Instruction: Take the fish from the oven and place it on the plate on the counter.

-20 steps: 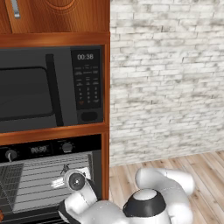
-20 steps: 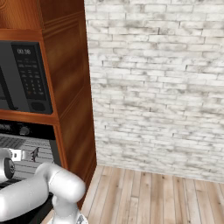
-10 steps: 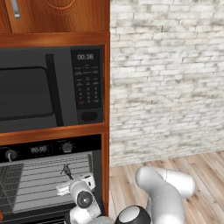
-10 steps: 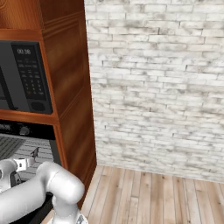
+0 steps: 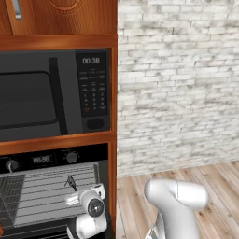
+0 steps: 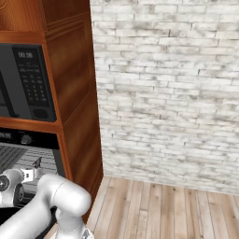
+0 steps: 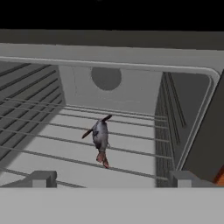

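From the left base camera, I saw the fish [image 5: 71,182] lying on a wire rack [image 5: 42,193] inside the open oven [image 5: 51,186], below the microwave [image 5: 53,93]. My arm's dark-ringed joint had dropped out of view since a second before, and the wrist had sunk lower. From the right base camera, the wrist sat at the oven's mouth. Through the hand camera, the pincer [image 7: 111,178] stood released, fingertips [image 7: 41,178] wide apart, short of the fish [image 7: 100,138].

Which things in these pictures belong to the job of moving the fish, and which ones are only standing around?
Belong to the job:
- fish, lying on a wire rack
- oven, open
- gripper, open, facing the fish

Only standing around:
- microwave above the oven
- brick wall
- wooden floor
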